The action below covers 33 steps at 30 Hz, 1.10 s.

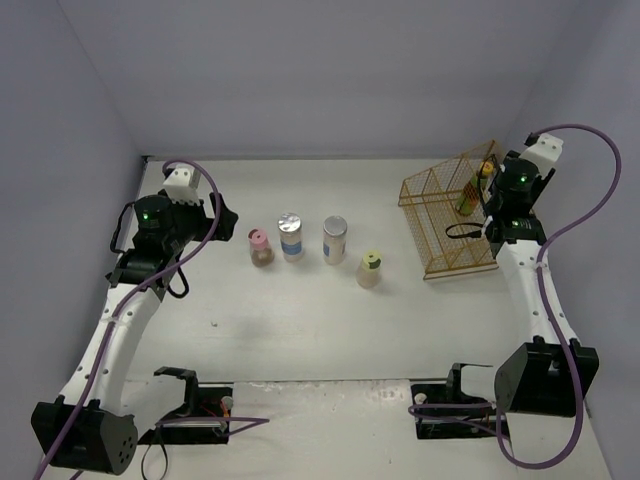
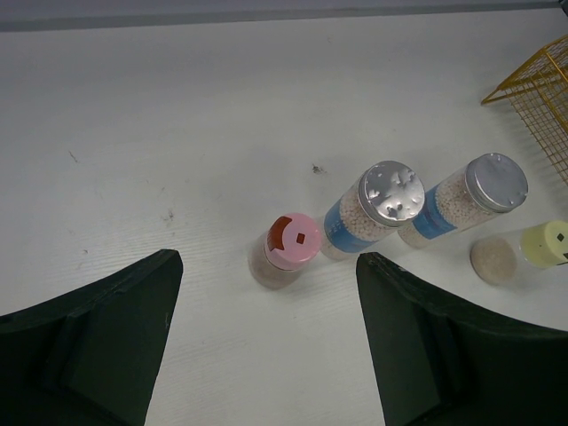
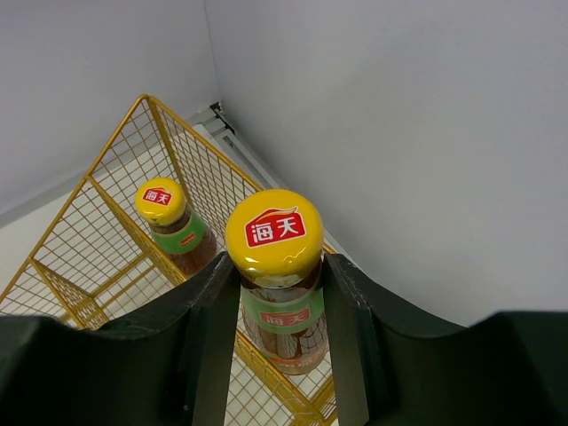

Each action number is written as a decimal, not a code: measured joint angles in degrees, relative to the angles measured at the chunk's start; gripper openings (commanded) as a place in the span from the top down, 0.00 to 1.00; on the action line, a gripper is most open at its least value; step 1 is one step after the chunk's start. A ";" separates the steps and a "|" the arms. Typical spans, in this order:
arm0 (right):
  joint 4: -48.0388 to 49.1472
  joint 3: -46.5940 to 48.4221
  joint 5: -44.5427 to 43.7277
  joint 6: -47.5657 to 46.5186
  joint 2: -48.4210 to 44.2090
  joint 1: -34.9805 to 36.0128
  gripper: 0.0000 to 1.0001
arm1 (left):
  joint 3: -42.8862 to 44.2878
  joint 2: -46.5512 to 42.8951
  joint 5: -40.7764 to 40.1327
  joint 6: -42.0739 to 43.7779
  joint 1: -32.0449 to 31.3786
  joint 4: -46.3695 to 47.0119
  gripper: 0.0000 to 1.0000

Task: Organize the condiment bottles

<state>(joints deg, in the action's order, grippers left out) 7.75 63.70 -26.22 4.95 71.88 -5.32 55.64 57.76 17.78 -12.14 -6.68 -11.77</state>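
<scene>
Right gripper [image 3: 278, 275] is clamped on a yellow-capped sauce bottle [image 3: 273, 232] just under the cap, holding it upright at the gold wire basket [image 3: 106, 169], far right of the table [image 1: 300, 330]. The twin bottle [image 3: 162, 202] stands inside, just beside it. Best to lower straight down, clear of the rim wire and that neighbour. Whether the base has touched down, can't tell.

Out left, a row: pink-lidded jar [image 2: 291, 241], silver-lidded jar [image 2: 391, 192], second silver-lidded jar [image 2: 495, 182], pale yellow-green-lidded jar [image 2: 544, 243]. Left gripper [image 2: 268, 266] hangs over the pink one, jaws wide, holding nothing.
</scene>
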 measured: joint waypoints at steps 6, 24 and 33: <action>2.38 -2.40 0.07 1.60 0.02 -0.46 1.00 | 0.00 0.00 0.09 0.00 0.00 0.00 0.20; 7.30 -8.61 4.02 4.87 2.73 -2.62 0.96 | 0.00 0.00 0.24 0.00 0.00 -0.13 0.20; 8.76 -11.19 5.70 5.81 4.46 -2.62 0.73 | 0.00 0.00 0.24 0.00 0.00 -0.37 0.20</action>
<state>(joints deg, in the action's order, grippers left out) 16.51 52.51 -20.51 10.76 76.34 -7.94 55.64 57.76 18.02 -12.14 -6.68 -12.14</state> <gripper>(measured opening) 0.400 0.800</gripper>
